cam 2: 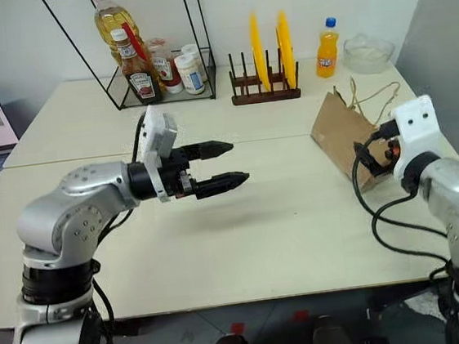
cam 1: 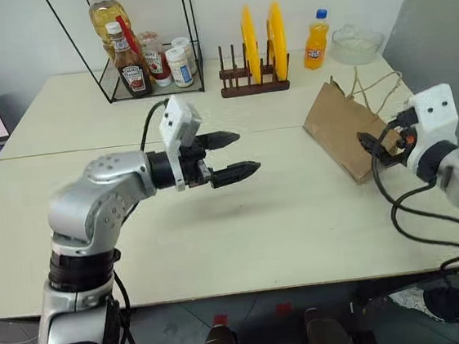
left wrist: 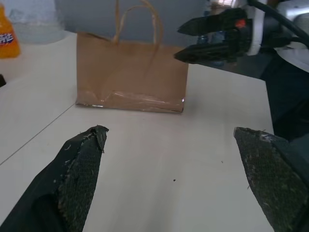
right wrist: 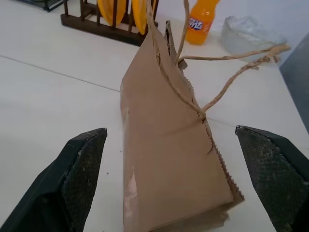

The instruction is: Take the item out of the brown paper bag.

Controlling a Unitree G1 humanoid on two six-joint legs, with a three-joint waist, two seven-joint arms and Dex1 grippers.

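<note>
Reaching into the brown paper bag [cam 1: 342, 130] will go best, I judge, if one claw steadies or spreads the mouth while the other enters along the bag's length; the paper is creased and light, so a push from the side would likely slide it across the surface [cam 1: 282, 207] instead of opening it.

From the head cameras, the bag stands upright at the right of the surface, its string handles sticking up from its top edge. The left claw [cam 1: 232, 155] hangs in the air over the middle of the surface, pointing across at the bag, fingers spread and empty. The right claw [cam 1: 375, 150] sits just beside the bag's near end, holding nothing.

In the left wrist view, the bag's flat side faces the camera with its handles looped up, well apart from the left fingers [left wrist: 82, 159]; the right claw [left wrist: 205, 41] shows at its far corner, parted.

The right wrist view looks along the bag, which lies between the wide-spread right fingers [right wrist: 79, 164], untouched. The item is hidden, presumably inside.
</note>
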